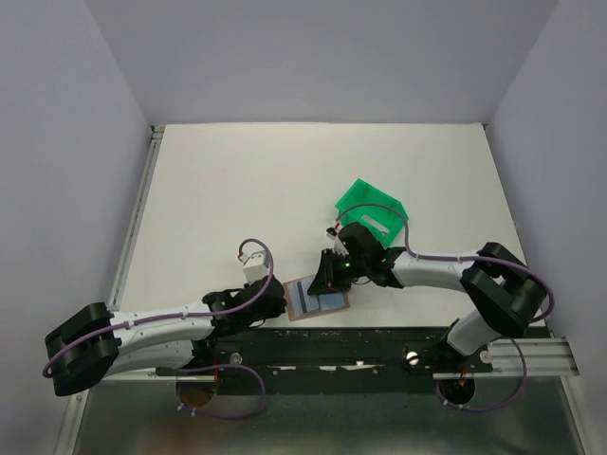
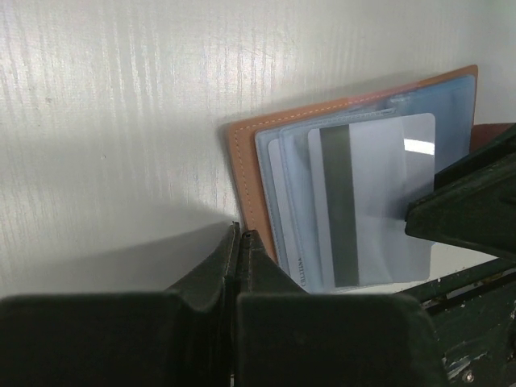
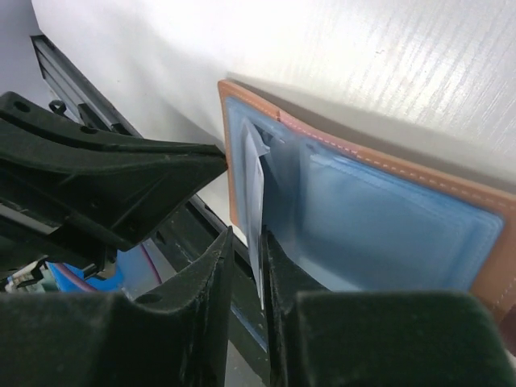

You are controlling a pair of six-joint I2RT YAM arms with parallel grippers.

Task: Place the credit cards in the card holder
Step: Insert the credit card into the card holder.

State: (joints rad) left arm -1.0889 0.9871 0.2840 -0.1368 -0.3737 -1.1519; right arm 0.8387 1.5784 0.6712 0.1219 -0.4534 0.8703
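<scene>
Open card holder point(image 1: 318, 299) lies at lower centre on the counter point(image 1: 285, 190). Left claw point(image 2: 237, 235), clenched empty, sits beside it. Right claw point(image 3: 248, 242) straddles a credit card point(image 2: 375, 185); it is not gripping it.

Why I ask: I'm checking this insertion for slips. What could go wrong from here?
1. The right claw is slightly open around the pale grey, dark-striped credit card, which doesn't look fully tucked into a sleeve; it may slip out.
2. The tan leather card holder lies at the white table's near edge; the shut left claw beside it isn't visibly pinning it, so a push may shift it.
</scene>
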